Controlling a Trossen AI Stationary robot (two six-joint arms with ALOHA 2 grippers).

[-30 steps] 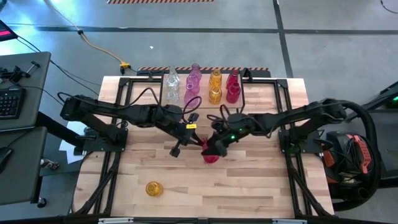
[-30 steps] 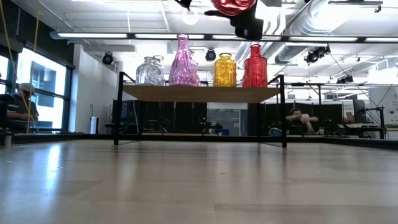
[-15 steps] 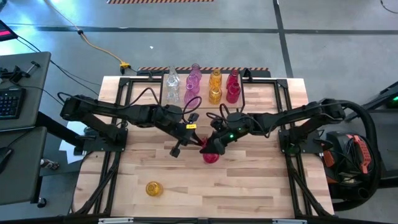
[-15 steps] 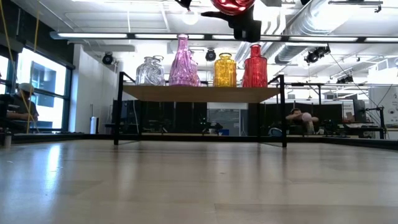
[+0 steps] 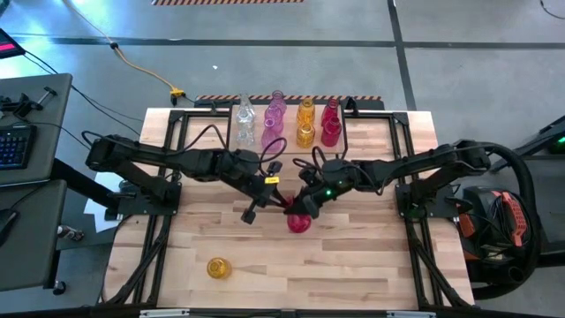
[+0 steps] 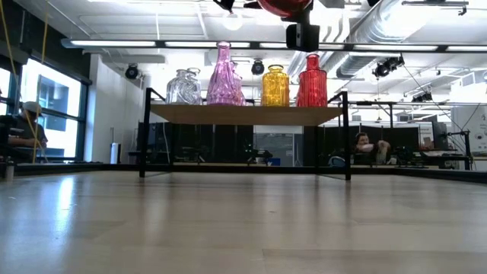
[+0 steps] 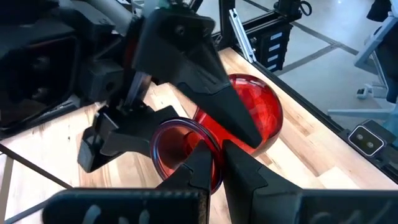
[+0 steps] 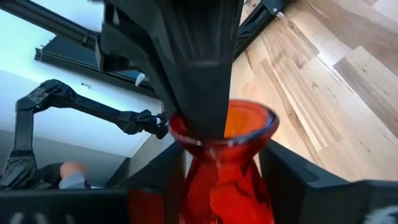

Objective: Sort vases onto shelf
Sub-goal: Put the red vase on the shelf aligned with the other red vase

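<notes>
A red vase [image 5: 299, 222] hangs in the air over the middle of the table, between my two grippers; the low view shows only its round belly [image 6: 285, 6] at the top edge. My left gripper [image 7: 221, 152] is shut on its mouth. My right gripper [image 8: 224, 180] stands across its neck. The shelf [image 6: 247, 114] stands at the far edge on black wire legs and bears clear [image 6: 183, 87], pink [image 6: 223, 76], amber [image 6: 275, 86] and red [image 6: 312, 80] vases. One amber vase [image 5: 217, 267] stands upright near the table's near left corner. My left gripper pinches the red vase's mouth rim [image 7: 208, 140], one finger inside the opening and one outside, coming level from the table's left. The vase is lifted clear and lies tilted. My right gripper has a finger on each side of the neck [image 8: 221, 168], just below the rim, coming from the table's right; the fingers [image 8: 283, 180] appear to touch the glass.
The shelf's vases stand in rows, several deep in the high view [image 5: 305, 122]. Black arm frames [image 5: 168, 177] [image 5: 415, 190] stand on the table's left and right sides. Bare wood [image 5: 353, 265] shows at the near right.
In the low view the red vase has risen slightly toward the top edge. The dark gripper part beneath it has turned from tilted to upright. In the high view both arms stay nearly where they were.
</notes>
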